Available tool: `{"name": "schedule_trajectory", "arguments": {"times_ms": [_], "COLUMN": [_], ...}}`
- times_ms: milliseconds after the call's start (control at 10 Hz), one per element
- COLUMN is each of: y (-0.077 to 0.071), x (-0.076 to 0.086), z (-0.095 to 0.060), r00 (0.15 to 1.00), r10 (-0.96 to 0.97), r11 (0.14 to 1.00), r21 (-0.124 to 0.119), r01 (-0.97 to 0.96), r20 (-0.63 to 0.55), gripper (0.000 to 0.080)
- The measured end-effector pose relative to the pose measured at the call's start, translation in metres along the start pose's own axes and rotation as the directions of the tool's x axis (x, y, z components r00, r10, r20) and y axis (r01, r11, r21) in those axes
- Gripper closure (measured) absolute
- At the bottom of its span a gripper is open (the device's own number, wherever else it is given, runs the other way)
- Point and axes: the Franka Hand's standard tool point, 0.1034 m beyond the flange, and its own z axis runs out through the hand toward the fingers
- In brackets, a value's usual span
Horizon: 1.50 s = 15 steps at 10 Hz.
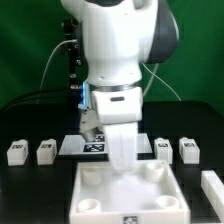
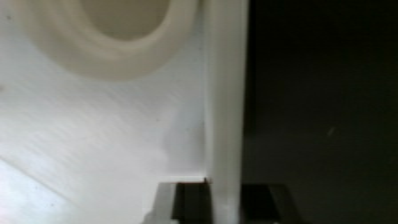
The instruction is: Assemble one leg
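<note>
Four small white legs with marker tags stand in a row behind the tabletop: two at the exterior view's left (image 1: 16,152) (image 1: 45,151) and two at its right (image 1: 163,148) (image 1: 188,150). The large white square tabletop (image 1: 100,185) with round corner sockets lies in front. My gripper (image 1: 122,162) reaches straight down onto its rear rim. In the wrist view the tabletop's upright rim (image 2: 226,100) runs between my two dark fingers (image 2: 192,203), which sit against it on both sides. One round socket (image 2: 125,20) shows beside the rim. No leg shows in the wrist view.
The marker board (image 1: 80,146) lies behind the tabletop, partly hidden by my arm. A white block (image 1: 212,186) sits at the exterior view's right edge. The table surface is black, with a green backdrop and cables behind.
</note>
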Motion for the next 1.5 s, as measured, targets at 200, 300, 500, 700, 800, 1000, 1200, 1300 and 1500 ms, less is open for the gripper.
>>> {"name": "schedule_trajectory", "arguments": {"times_ms": [200, 300, 500, 700, 800, 1000, 1200, 1300, 1500], "y": [0.021, 0.021, 0.021, 0.021, 0.021, 0.021, 0.020, 0.020, 0.020], "x": [0.026, 0.035, 0.041, 0.041, 0.041, 0.040, 0.039, 0.039, 0.039], "z": [0.002, 0.004, 0.005, 0.004, 0.004, 0.005, 0.006, 0.006, 0.006], "r00": [1.000, 0.999, 0.999, 0.999, 0.999, 0.999, 0.999, 0.999, 0.999], "r10": [0.004, 0.021, 0.034, 0.027, 0.029, 0.030, 0.032, 0.032, 0.032], "r11": [1.000, 1.000, 0.999, 1.000, 1.000, 1.000, 0.999, 0.999, 0.999], "r21": [-0.014, 0.008, 0.011, 0.010, 0.003, 0.004, 0.005, 0.005, 0.006], "r01": [-0.005, -0.021, -0.033, -0.027, -0.029, -0.030, -0.032, -0.032, -0.032], "r20": [-0.027, -0.033, -0.033, -0.032, -0.033, -0.033, -0.033, -0.033, -0.033], "gripper": [0.0739, 0.0738, 0.0738, 0.0737, 0.0737, 0.0631, 0.0495, 0.0313, 0.0204]}}
